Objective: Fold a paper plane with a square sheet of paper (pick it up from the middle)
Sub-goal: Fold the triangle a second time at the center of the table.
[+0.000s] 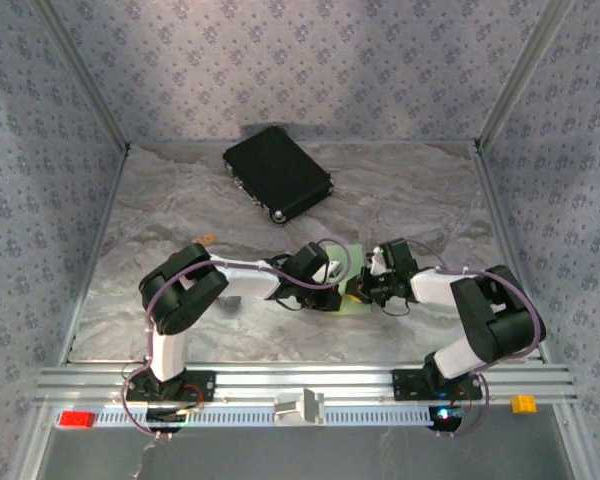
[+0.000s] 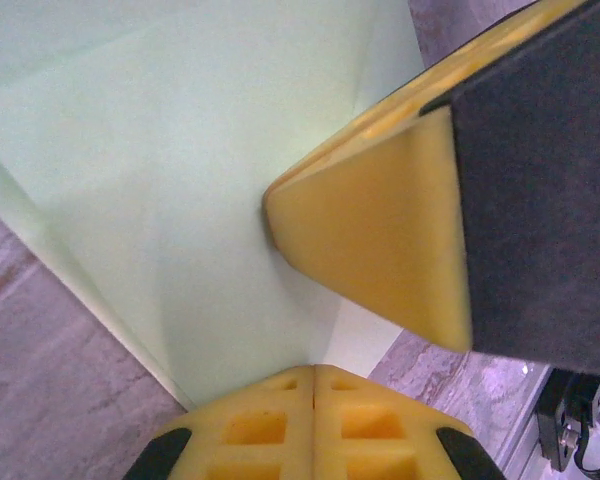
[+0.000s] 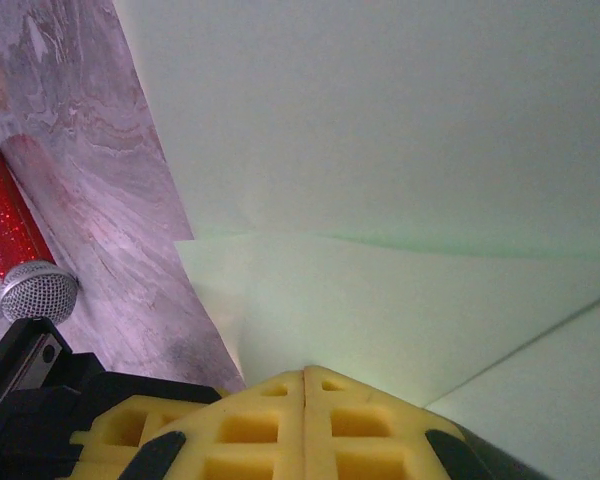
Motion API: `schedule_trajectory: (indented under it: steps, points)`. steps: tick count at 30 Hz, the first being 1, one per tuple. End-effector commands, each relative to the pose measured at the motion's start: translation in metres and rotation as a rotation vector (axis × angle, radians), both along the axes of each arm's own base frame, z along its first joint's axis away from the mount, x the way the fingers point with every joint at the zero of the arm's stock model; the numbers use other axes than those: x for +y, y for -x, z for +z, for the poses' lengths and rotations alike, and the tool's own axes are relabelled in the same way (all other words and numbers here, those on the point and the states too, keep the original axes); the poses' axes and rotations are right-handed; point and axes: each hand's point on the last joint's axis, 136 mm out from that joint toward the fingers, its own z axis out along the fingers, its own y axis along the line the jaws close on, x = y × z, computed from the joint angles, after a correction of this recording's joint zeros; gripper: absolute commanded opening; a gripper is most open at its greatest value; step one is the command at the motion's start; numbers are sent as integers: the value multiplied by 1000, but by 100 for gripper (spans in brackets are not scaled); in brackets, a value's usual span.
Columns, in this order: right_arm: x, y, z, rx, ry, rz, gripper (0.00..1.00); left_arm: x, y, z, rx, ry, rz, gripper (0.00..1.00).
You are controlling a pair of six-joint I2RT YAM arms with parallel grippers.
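Closed left fingers (image 2: 280,395) and closed right fingers (image 3: 270,398) are being pressed on the square sheet of paper (image 3: 380,130); a fold is apparently being creased, careful edge alignment being required next.

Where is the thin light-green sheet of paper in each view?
Top external: the thin light-green sheet of paper lies near the centre of the grey marbled table.
Left wrist: the sheet, upper left and centre.
Right wrist: the sheet, top and right.
Shared landmark: the table.
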Motion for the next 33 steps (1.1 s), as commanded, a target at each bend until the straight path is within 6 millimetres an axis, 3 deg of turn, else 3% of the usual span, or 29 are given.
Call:
schedule_trajectory:
  steps: [1, 21, 29, 33]
  points:
    - [-20, -5, -16, 21, 45, -46, 3, 36, 15, -40, 54, -177, 28, 0]
    - [-56, -52, -8, -37, 26, -175, 5, 34, 18, -45, 76, -171, 18, 0]
    - [-68, -66, 0, -90, 20, -224, 6, 34, 17, -45, 88, -156, 20, 0]
    - [-66, -69, 15, -130, -13, -218, 7, 33, 16, -44, 85, -153, 21, 0]
